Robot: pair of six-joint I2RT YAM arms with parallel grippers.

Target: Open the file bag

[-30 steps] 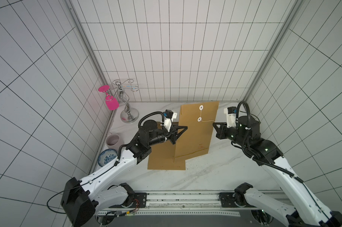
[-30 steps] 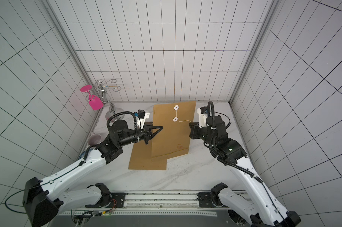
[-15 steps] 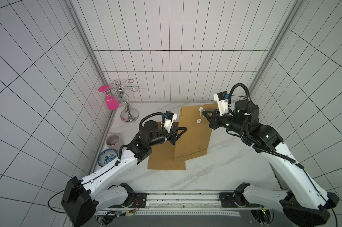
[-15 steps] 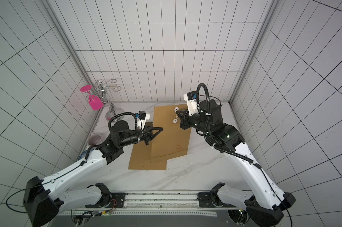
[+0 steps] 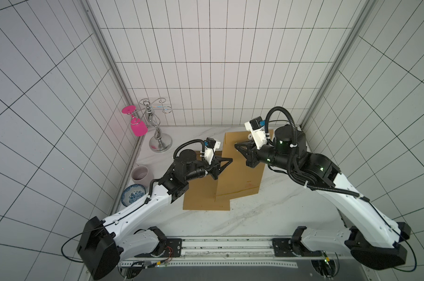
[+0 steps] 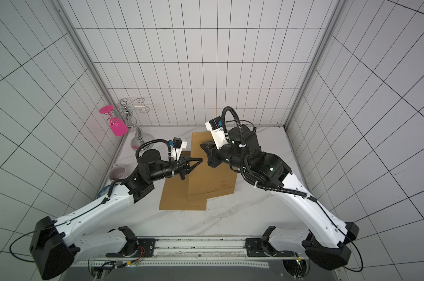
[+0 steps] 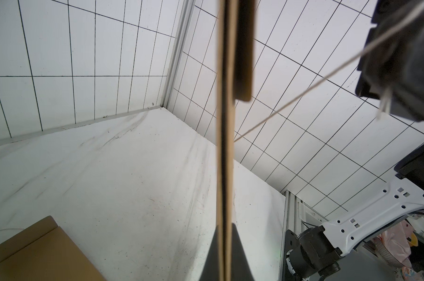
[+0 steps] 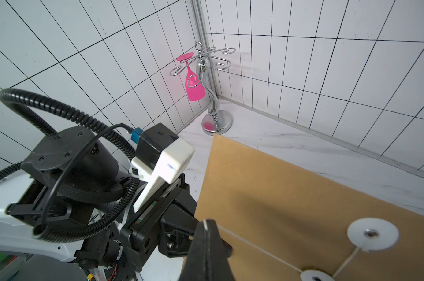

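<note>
Here's where you stand: your left gripper (image 5: 231, 159) is clamped shut on the side edge of the file bag (image 5: 240, 177), holding it raised over the middle of the table (image 5: 267, 219). Your right gripper (image 8: 206, 222) is pinched shut on the string (image 8: 254, 248), which is drawn out in a taut line. Watch that line. In the right wrist view it runs from the tips to the lower disc (image 8: 314, 276), then up to the upper disc (image 8: 372, 234), so I'd judge there's a turn left around the lower one. Pull straight away and you'll only cinch it, and a hard tug could tear a disc off the paper or rip the flap. The thread is thin and nipped only at the very tips, so a fast swing may let it slide out. On the other side you've got the bag by one edge alone. String tension could pivot it in that pinch or drag it free, dropping it onto the second envelope (image 5: 201, 199) lying flat below. The two grippers are also close together, so circling the disc risks knocking one into the other.
</note>
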